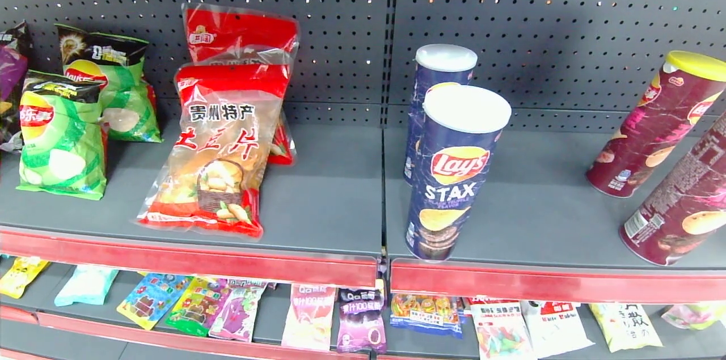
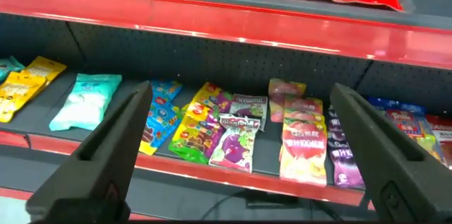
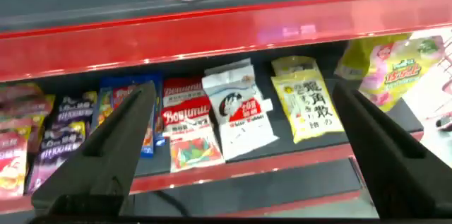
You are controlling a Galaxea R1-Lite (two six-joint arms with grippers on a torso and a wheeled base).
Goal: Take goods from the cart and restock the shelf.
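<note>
The grey shelf [image 1: 329, 195] with a red front rail carries green chip bags [image 1: 62, 139] at the left and two red-topped potato chip bags [image 1: 218, 150] leaning near the middle. Two dark blue chip cans [image 1: 454, 170] stand upright right of centre, and two maroon cans [image 1: 655, 127] stand at the right. My left gripper [image 2: 244, 157] is open, facing the lower shelf's candy packets [image 2: 226, 136], with nothing between its fingers. My right gripper [image 3: 244, 150] is open too, in front of the white and yellow snack packets [image 3: 236, 114] on the lower shelf.
A perforated grey back panel [image 1: 510, 20] closes the shelf behind. The lower shelf [image 1: 272, 314] holds a row of several flat snack packets. Bare shelf surface lies between the red bags and the blue cans, and between the blue and maroon cans.
</note>
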